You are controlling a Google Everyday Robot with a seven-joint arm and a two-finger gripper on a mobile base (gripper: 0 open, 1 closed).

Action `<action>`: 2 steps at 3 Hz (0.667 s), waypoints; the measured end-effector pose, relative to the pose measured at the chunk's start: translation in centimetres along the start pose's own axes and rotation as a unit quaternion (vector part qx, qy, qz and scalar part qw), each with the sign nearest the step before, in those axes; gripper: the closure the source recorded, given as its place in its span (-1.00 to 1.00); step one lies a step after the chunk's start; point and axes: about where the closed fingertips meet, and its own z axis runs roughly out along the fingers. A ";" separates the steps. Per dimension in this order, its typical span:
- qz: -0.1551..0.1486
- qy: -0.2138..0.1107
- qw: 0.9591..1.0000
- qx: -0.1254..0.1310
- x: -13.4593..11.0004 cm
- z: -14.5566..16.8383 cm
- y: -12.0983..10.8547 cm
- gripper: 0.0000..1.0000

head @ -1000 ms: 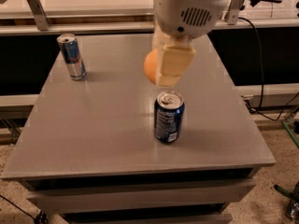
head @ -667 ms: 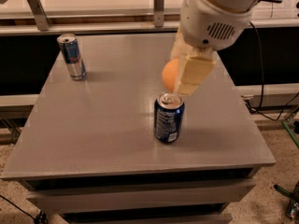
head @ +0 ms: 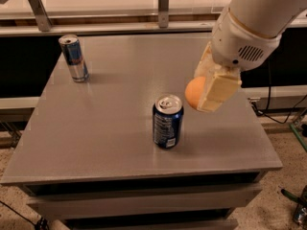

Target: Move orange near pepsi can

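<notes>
**Orange gripped in the hand, just beside the pepsi can**

The hand [head: 205,96] hangs at the right side of the counter [head: 110,143], its cream fingers pointing down and clamped on the orange [head: 193,92]. The orange looks clear of the counter surface, about level with the top of the pepsi can [head: 168,122], just to its right and not touching it. The orange is round, so no long axis to call. The pepsi can stands upright, long axis vertical, silver lid up. A slim silver-and-blue can [head: 74,58] stands upright near the far left corner, well apart.
</notes>
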 end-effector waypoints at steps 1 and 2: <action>0.012 -0.002 1.000 -0.006 1.3 0.4 0.7 1.00; 0.017 -0.001 1.000 -0.016 1.8 1.6 1.3 1.00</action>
